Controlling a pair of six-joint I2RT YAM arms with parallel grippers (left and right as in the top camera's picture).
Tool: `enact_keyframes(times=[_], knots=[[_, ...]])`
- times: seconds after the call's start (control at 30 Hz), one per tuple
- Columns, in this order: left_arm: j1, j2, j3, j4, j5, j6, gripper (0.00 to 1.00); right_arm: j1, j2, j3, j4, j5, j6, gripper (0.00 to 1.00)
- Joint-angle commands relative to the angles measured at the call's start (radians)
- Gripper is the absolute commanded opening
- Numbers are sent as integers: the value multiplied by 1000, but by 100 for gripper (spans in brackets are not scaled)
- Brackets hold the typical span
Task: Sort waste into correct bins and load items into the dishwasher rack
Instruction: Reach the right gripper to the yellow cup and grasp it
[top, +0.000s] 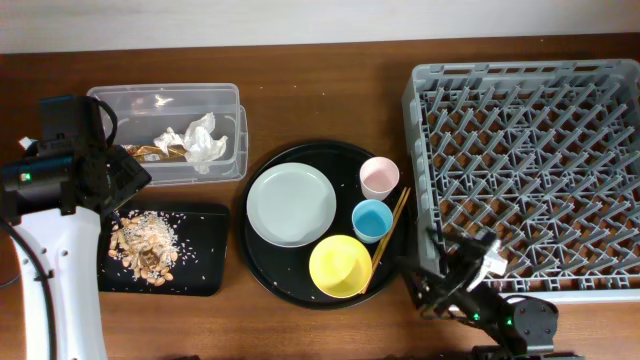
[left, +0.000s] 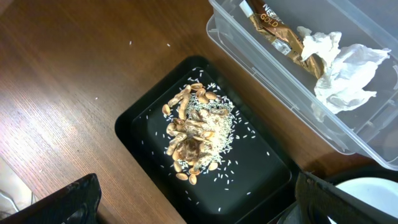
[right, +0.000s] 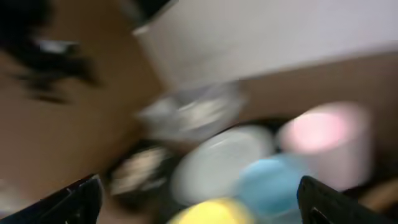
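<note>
The clear box (top: 215, 100) at the back left holds the crumpled tissue (top: 200, 140) and the gold-brown wrapper (top: 150, 152); both also show in the left wrist view, tissue (left: 348, 68), wrapper (left: 280, 31). The shallow black tray (top: 200, 262) holds the food scraps (top: 145, 245), also seen in the left wrist view (left: 196, 134). My left gripper (top: 125, 185) is open and empty above the tray's back left. The plate (top: 291, 204), yellow bowl (top: 340, 266), pink cup (top: 379, 177), blue cup (top: 371, 220) and chopsticks (top: 388, 236) sit on the round black tray (top: 270, 165). My right gripper (top: 425, 290) is open and empty, right of the bowl. The right wrist view is blurred.
The grey dishwasher rack (top: 535, 170) fills the right side of the table, with no items in it. My right arm sits along its front left corner. My left arm's white link (top: 60, 270) lies along the left edge beside the black tray.
</note>
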Motion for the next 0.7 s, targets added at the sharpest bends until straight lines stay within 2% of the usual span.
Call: enact_keyframes(times=[0.0, 0.1, 0.17, 0.2, 0.27, 0.3, 0.33, 0.43, 0.53, 0.6, 0.67], knots=[[3, -12, 4, -2, 0, -13, 100, 4, -6, -5, 46, -234, 563, 98], [3, -12, 4, -2, 0, -13, 100, 3, -6, 5, 284, -169, 683, 98], [3, -12, 4, -2, 0, -13, 100, 3, -2, 74, 277, -80, 650, 98], [3, -12, 4, -2, 0, -13, 100, 2, 13, 137, 210, -42, 577, 98], [3, -12, 4, -2, 0, -13, 100, 2, 76, 288, -33, 20, 370, 98], [3, -12, 4, -2, 0, -13, 100, 2, 155, 422, -245, 75, 183, 98], [3, -12, 4, -2, 0, -13, 99, 2, 225, 525, -378, 114, 69, 98], [3, -12, 4, -2, 0, -13, 100, 4, 605, 1012, -921, 294, -338, 98], [3, -12, 4, -2, 0, -13, 100, 29, 937, 1387, -1308, 419, -452, 98], [3, -12, 4, -2, 0, -13, 99, 110, 1031, 1471, -1391, 507, -452, 98], [3, -12, 4, -2, 0, -13, 100, 280, 1107, 1488, -1410, 650, -386, 98]])
